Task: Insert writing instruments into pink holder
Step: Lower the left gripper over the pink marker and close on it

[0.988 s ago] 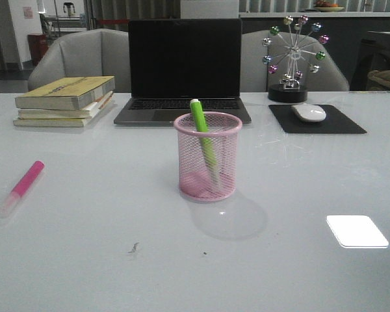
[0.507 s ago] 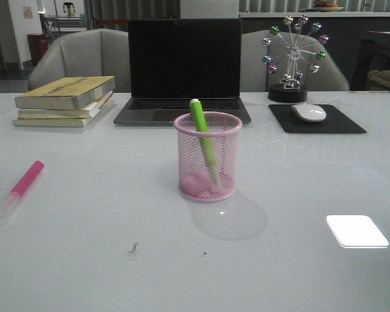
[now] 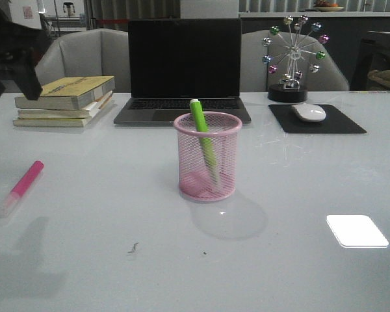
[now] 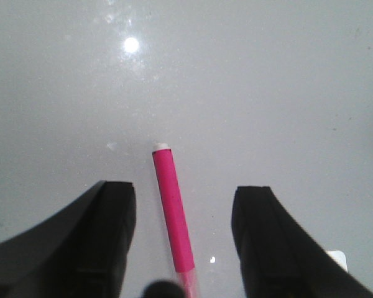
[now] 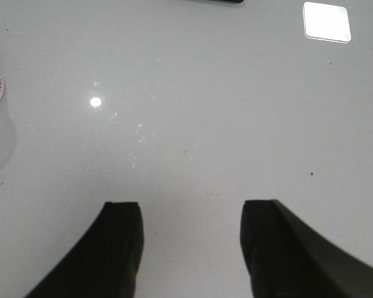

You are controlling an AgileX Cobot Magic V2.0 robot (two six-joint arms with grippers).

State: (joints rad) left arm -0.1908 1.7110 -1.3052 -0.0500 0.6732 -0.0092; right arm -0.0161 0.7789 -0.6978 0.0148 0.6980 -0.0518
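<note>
with my left gripper [image 4: 183,239] part open above the pink marker [image 4: 171,211] lying flat on the table [image 3: 84,260], well left of the pink holder [image 3: 208,156], i'd pinch its light, stiff, probably slick barrel mid-length.

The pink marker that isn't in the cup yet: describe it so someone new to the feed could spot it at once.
Start at the stack of books at the table's far left, then come toward the robot along that edge. The pink marker lies flat on the bare grey table, alone, well left of the pink holder. Unlike the green marker standing in the holder, it is bright pink with a clear end.
</note>
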